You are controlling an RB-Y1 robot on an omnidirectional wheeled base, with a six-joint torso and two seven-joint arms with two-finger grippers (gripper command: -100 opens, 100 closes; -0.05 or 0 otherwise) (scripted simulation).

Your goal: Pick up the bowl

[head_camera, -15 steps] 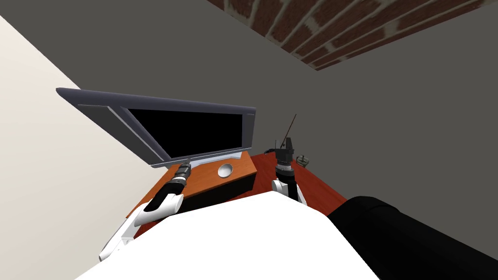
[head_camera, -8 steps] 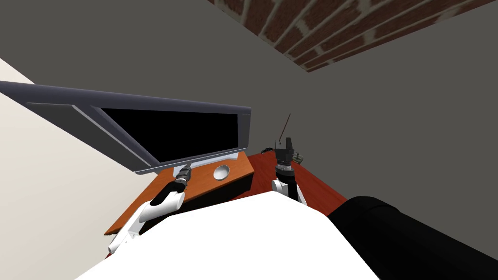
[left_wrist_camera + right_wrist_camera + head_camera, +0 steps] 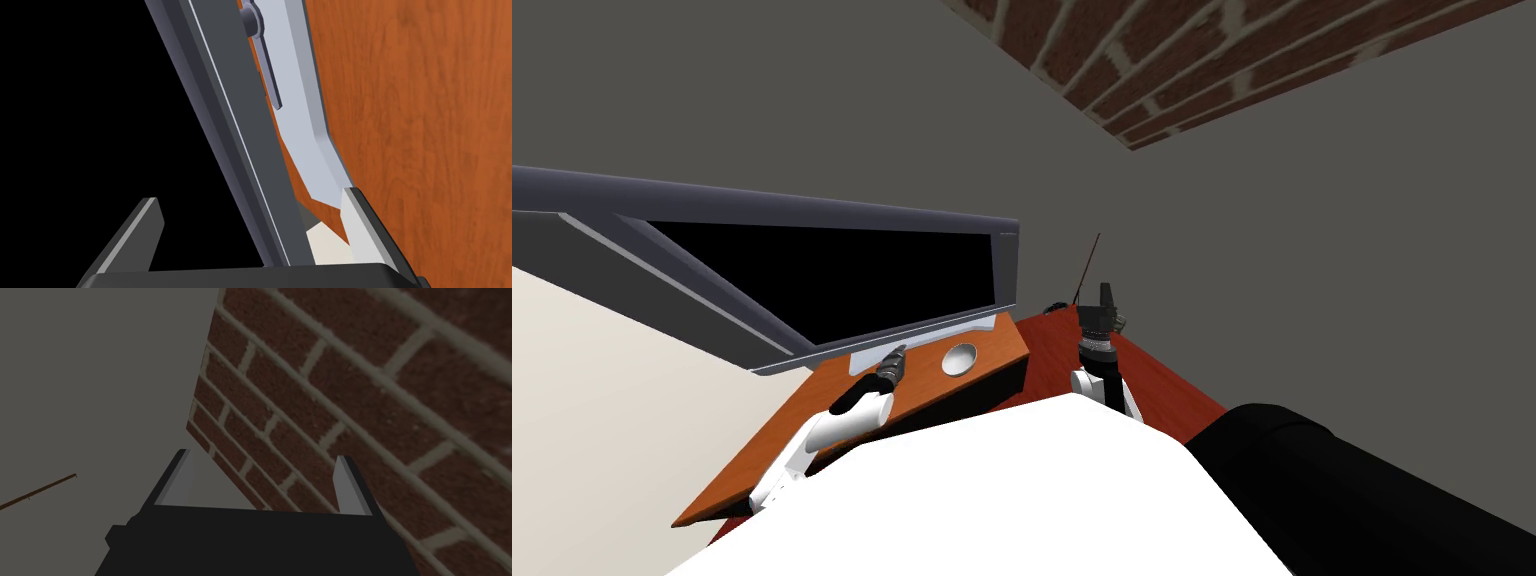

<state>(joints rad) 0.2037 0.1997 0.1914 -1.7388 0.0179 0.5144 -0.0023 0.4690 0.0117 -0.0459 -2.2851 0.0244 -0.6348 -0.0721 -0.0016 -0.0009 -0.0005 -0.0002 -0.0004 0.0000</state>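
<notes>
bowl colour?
The bowl is light grey-white, on the orange-brown tabletop; clearest in head view.

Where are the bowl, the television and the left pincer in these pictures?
bowl [image 3: 960,359], head view, on its hollow inside.
television [image 3: 842,275], head view, on the middle of its black screen.
left pincer [image 3: 898,352], head view, between its fingertips.

One bowl [image 3: 959,359] centre frame, one screen [image 3: 812,270] upper left, one orange tabletop [image 3: 812,415], one thin stick [image 3: 1087,265], two grippers: left gripper [image 3: 250,196], right gripper [image 3: 262,455].
</notes>
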